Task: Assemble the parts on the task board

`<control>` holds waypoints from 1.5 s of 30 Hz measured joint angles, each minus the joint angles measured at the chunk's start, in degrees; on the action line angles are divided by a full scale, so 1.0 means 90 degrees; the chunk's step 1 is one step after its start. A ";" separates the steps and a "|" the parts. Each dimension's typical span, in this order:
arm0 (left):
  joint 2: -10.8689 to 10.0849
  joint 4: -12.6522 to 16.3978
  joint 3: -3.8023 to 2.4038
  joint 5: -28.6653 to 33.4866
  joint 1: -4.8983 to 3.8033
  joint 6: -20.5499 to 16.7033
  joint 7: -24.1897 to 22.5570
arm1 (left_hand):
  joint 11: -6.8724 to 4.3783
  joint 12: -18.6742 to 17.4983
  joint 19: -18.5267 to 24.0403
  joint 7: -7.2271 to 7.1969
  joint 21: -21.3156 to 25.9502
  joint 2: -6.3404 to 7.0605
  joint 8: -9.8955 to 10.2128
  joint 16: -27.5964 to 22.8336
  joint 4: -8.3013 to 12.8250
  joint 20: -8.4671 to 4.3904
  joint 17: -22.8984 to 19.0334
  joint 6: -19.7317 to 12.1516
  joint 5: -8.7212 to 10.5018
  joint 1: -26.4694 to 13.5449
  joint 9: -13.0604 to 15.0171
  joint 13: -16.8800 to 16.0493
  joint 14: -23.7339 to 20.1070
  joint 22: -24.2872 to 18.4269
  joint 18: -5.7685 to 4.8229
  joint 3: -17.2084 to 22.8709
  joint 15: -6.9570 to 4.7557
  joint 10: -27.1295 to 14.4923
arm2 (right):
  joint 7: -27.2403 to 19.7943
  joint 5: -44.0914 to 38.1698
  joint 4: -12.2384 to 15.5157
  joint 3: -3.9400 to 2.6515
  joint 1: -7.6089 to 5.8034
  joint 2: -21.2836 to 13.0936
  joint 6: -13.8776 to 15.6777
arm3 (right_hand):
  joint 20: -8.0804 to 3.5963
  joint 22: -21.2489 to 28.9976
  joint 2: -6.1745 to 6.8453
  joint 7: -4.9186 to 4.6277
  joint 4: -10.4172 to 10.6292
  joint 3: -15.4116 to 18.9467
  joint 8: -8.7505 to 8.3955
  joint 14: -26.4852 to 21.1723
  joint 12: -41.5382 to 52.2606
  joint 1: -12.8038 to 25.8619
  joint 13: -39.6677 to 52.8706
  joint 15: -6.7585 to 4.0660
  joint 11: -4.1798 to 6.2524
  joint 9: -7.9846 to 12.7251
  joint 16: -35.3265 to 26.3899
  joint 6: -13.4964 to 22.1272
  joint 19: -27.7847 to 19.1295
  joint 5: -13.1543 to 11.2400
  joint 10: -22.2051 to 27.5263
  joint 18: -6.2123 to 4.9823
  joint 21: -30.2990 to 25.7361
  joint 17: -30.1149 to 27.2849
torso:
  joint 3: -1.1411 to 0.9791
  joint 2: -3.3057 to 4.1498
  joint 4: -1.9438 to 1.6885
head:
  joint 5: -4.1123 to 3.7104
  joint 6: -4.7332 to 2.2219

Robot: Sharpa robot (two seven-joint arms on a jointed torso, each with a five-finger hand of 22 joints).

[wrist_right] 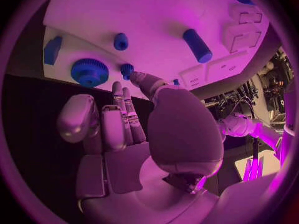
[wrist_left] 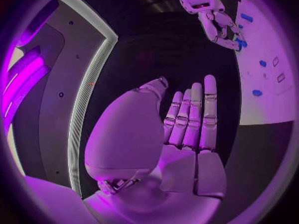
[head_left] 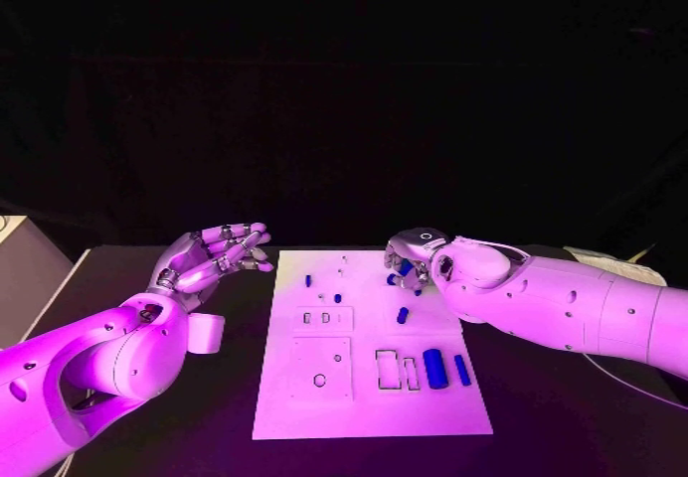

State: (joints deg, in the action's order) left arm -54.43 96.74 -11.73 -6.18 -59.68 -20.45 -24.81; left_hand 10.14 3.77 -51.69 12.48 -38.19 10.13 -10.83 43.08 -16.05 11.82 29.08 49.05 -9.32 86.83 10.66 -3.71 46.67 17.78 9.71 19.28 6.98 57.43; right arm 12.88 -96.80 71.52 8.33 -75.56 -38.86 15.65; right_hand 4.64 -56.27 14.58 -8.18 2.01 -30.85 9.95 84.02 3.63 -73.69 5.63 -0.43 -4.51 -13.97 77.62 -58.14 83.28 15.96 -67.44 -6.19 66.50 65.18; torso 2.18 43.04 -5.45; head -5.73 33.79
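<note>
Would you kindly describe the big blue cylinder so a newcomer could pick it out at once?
Start at the white task board in the middle of the black table. Go to its near right part, by the rectangular cut-outs. The cylinder lies there, thicker than the slim blue rod on its right.

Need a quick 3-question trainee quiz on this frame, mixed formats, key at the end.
1. True or false: the left hand holds a part.
2. Multiple choice: in the head view the right hand is (A) over the far right of the board, (B) off the table, (C) at the board's near left corner.
3. Fill in: by the right fingertips in the right wrist view sits a round blue ____ with a toothed rim.

Key: 1 false, its fingers are spread and empty, beside the board. 2 A. 3 gear.
</note>
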 measured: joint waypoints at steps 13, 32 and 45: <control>-0.0004 -0.0016 -0.0001 -0.0014 0.0000 0.0000 0.0030 | 0.0022 0.0000 0.0037 0.0000 -0.0077 0.0000 0.0000 0.0058 0.0000 0.0009 0.0002 -0.0047 0.0000 0.0000 -0.0008 0.0000 -0.0023 0.0051 0.0000 0.0000 -0.0023 -0.0022 | 0.0095 -0.0112 -0.0071 -0.0001 0.0040 0.0060 -0.0135 | 0.0000 -0.0145 -0.0043 -0.0015 0.0016 -0.0055 0.0027 0.0000 0.0000 -0.0042 0.0021 0.0000 0.0000 -0.0056 0.0029 -0.0055 0.0000 0.0075 0.0000 0.0000 0.0115 0.0000 | 0.0000 0.0075 -0.0015 | -0.0021 -0.0013; 0.0000 -0.0043 -0.0001 -0.0021 0.0001 -0.0001 0.0054 | 0.0021 0.0000 0.0081 -0.0001 -0.0128 0.0000 0.0022 0.0092 0.0000 0.0007 0.0005 -0.0047 0.0000 0.0000 -0.0013 0.0001 -0.0045 0.0086 -0.0001 0.0001 0.0000 -0.0021 | 0.0067 -0.0097 -0.0113 -0.0022 0.0060 0.0096 0.0106 | -0.0015 -0.0634 -0.0160 0.0055 0.0004 -0.0399 0.0241 -0.0007 0.0024 -0.0158 0.0147 -0.0040 0.0084 -0.0292 0.0092 -0.0354 0.0015 -0.0175 -0.0449 0.0022 0.0488 0.0002 | 0.0009 0.0137 -0.0032 | -0.0028 -0.0048; 0.0000 -0.0103 -0.0001 -0.0024 0.0001 -0.0002 0.0072 | 0.0022 0.0000 0.0126 -0.0001 -0.0195 0.0026 0.0022 0.0139 0.0000 0.0006 0.0004 -0.0047 0.0000 0.0027 -0.0018 0.0001 -0.0045 0.0118 0.0000 0.0001 0.0000 -0.0068 | 0.0106 0.0046 0.0135 -0.0069 0.0064 0.0075 0.0814 | -0.0025 -0.0793 -0.0210 0.0085 -0.0039 -0.0492 0.0324 0.0000 0.0024 -0.0229 0.0195 -0.0047 0.0114 -0.0391 0.0141 -0.0426 0.0024 -0.0206 -0.0571 0.0073 0.0590 0.0026 | 0.0012 0.0153 -0.0037 | -0.0020 -0.0123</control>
State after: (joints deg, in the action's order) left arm -54.43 95.81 -11.75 -6.40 -59.67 -20.47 -24.16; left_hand 10.34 3.77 -50.56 12.48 -39.95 10.37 -10.63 44.33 -16.04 11.88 29.11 48.63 -9.32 87.07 10.49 -3.70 46.26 18.85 9.71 19.29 6.98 56.82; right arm 13.84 -96.38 72.74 7.71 -74.99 -38.18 22.98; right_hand 4.42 -63.41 12.69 -7.42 1.66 -35.28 12.87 84.02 3.84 -75.75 7.38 -0.85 -3.48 -17.49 78.89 -61.98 83.50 14.11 -72.59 -5.53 71.81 65.41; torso 2.29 44.42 -5.78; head -5.92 32.68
